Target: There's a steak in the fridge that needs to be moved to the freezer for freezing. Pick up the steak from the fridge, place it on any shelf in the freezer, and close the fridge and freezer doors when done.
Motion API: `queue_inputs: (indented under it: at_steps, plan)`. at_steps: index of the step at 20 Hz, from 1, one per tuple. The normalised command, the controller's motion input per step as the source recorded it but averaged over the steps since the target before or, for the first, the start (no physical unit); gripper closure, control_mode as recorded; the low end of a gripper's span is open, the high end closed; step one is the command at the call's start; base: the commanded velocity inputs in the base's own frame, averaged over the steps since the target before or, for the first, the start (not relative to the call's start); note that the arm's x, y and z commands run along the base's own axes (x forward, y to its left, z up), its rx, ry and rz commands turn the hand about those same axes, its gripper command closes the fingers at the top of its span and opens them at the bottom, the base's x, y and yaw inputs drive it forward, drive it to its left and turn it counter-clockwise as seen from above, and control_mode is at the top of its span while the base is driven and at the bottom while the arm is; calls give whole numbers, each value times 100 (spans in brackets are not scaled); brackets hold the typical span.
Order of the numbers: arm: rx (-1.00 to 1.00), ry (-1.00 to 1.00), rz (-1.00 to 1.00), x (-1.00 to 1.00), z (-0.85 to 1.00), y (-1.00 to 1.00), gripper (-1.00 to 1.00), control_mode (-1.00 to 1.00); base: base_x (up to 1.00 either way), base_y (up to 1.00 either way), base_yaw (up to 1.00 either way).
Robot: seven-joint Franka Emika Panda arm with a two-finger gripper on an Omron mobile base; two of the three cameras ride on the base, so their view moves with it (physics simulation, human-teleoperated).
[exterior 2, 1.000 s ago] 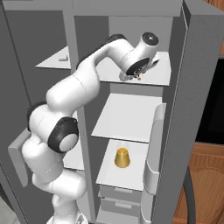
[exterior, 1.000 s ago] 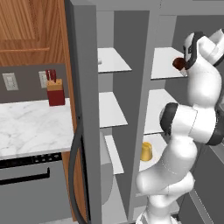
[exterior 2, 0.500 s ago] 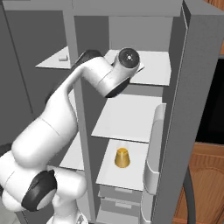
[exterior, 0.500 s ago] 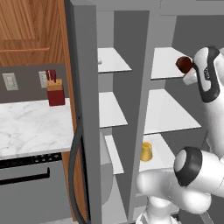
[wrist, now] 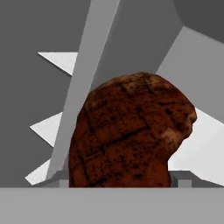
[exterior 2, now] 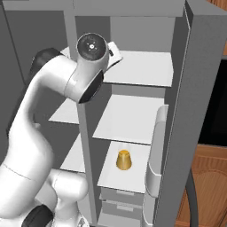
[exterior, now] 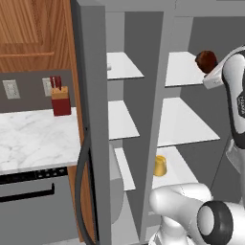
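Flat, even rendered light; sharp, no glare.

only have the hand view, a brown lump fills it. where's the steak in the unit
Observer: The steak is up at the fridge's top shelf, at the tip of the arm.
Operator: anything else in there
Observer: A yellow cup stands two shelves below it.
Operator: doors?
Observer: Both are open: the freezer door stands to the left, the fridge door to the right.
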Motion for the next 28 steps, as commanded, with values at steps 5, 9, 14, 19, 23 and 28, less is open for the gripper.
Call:
queue_inputs:
  at_steps: [5,9,14,19,23,28]
  plan:
    - [14,0,-5,-100,10,78,100,-100,0,0,0]
    - [18,0,-5,-100,4,85,100,-100,0,0,0]
    - [15,0,-1,-32,0,100,100,-100,0,0,0]
    - [11,1,0,15,0,83,100,-100,0,0,0]
    - [5,4,1,58,1,21,100,-100,0,0,0]
    - [3,2,5,60,0,0,100,-100,0,0,0]
